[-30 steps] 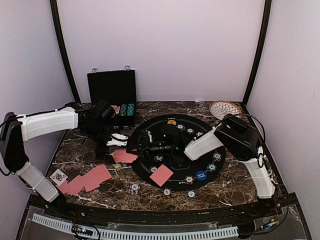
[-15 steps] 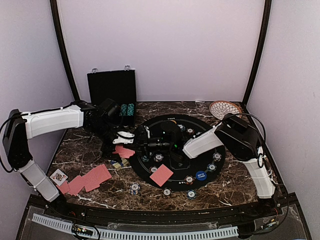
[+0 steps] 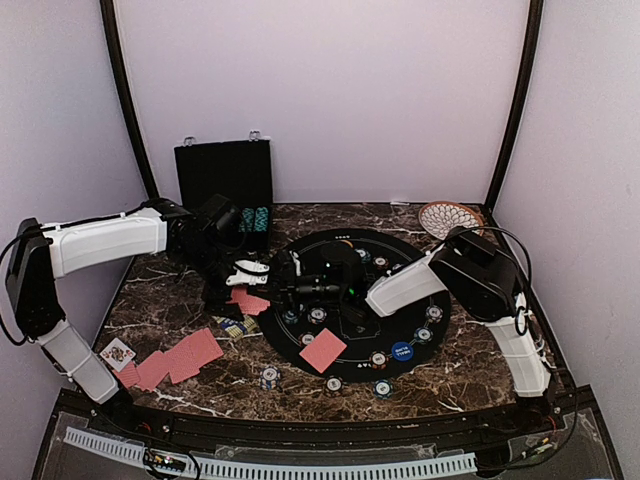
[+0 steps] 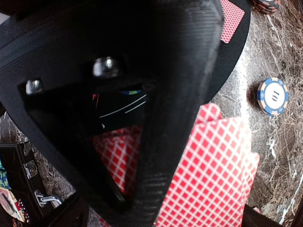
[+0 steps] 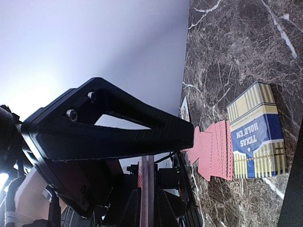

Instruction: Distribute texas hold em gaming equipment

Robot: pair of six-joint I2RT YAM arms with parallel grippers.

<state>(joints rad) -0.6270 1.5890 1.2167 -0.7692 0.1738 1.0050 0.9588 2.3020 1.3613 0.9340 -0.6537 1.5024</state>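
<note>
Okay, left jaws hang wide and empty around the red-backed cards (image 3: 247, 303), long axis roughly 9-to-3. Right jaws are shut at the pile's 3 o'clock, above the black mat (image 3: 425, 262) rim; whether they pinch anything I can't tell. Right is nearer. The card box (image 3: 236, 329) crowds 6; bare table (image 3: 160, 300) opens toward 9.

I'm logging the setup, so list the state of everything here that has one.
case: open, lid upright
left gripper: open, around red cards
right gripper: shut
card on the mat: face down; mat lying flat
card by the left arm's base: face up
card box: lying flat on the table
</note>
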